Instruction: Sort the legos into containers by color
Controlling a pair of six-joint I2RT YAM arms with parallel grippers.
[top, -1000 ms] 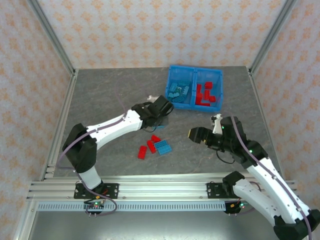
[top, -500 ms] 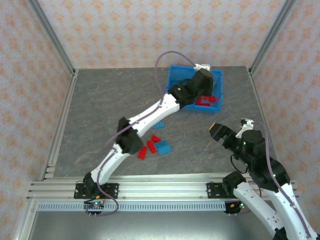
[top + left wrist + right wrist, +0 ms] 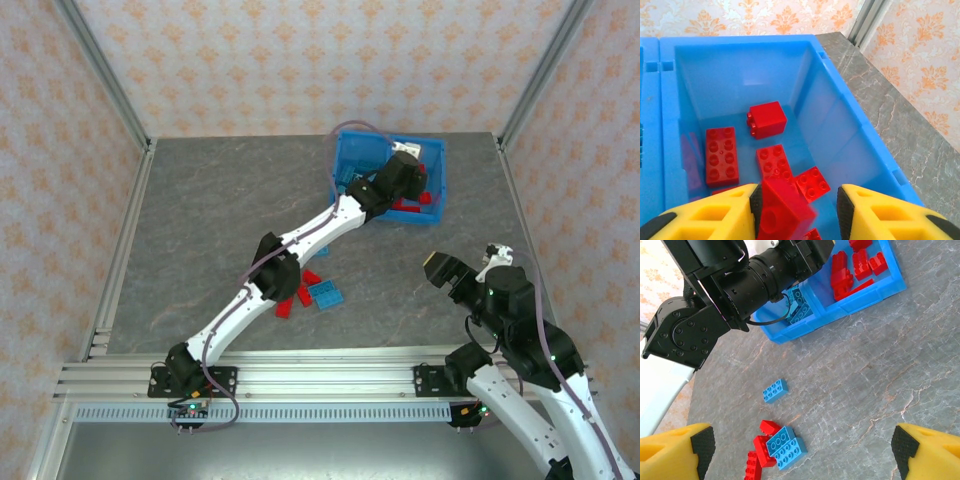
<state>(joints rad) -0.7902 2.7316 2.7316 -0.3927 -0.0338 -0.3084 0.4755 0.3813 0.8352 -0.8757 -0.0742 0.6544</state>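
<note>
**Red brick loose over the red compartment**

The bin (image 3: 440,190) has its right-hand compartment (image 3: 740,85) straight beneath the left tool (image 3: 797,200). The compartment's long axis runs away from the fingers, and sorted red bricks (image 3: 720,155) lie on its floor.

That tool's jaws stand parted. The red brick (image 3: 785,210) between them leans on the left finger with a gap to the right one, so I judge it released, not gripped.

The right tool (image 3: 440,268) hangs wide open, holding nothing. It is the nearer one to the leftover bricks (image 3: 777,447) on the surface (image 3: 865,390), below and toward its left finger.

The left wrist view gives the gap; the top view gives each arm's reach.
</note>
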